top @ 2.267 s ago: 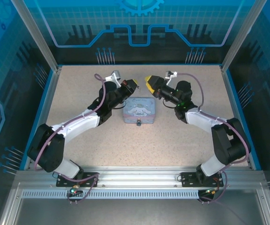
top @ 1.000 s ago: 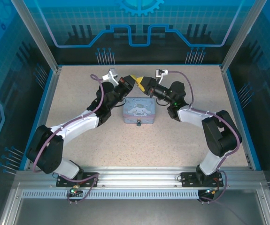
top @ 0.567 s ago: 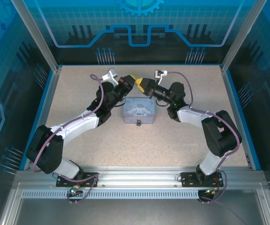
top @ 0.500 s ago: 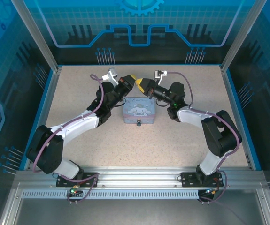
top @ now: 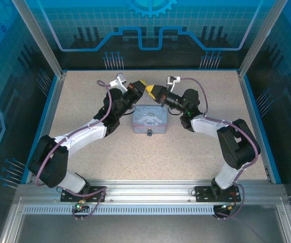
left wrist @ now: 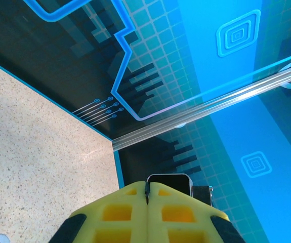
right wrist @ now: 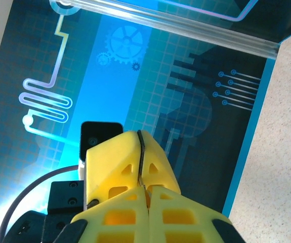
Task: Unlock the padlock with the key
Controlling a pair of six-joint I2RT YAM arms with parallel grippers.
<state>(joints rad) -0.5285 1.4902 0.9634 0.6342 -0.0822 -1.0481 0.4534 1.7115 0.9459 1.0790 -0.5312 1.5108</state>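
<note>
Since a second ago our right pincer [top: 150, 91] has drawn its yellow fingers together, while both arms sit where they were then. We see the padlock [top: 149, 134], a tiny dark speck, against the middle of the near wall of the pale-blue tin [top: 150, 119], which rests on the speckled counter [top: 201, 147]. Above the tin's far edge our two pincers meet tip to tip. Our left pincer [top: 143, 85] is fully closed, its fingers [left wrist: 125, 202] pressed flat together, and the right one likewise. Whether either pinches the key we cannot tell.
</note>
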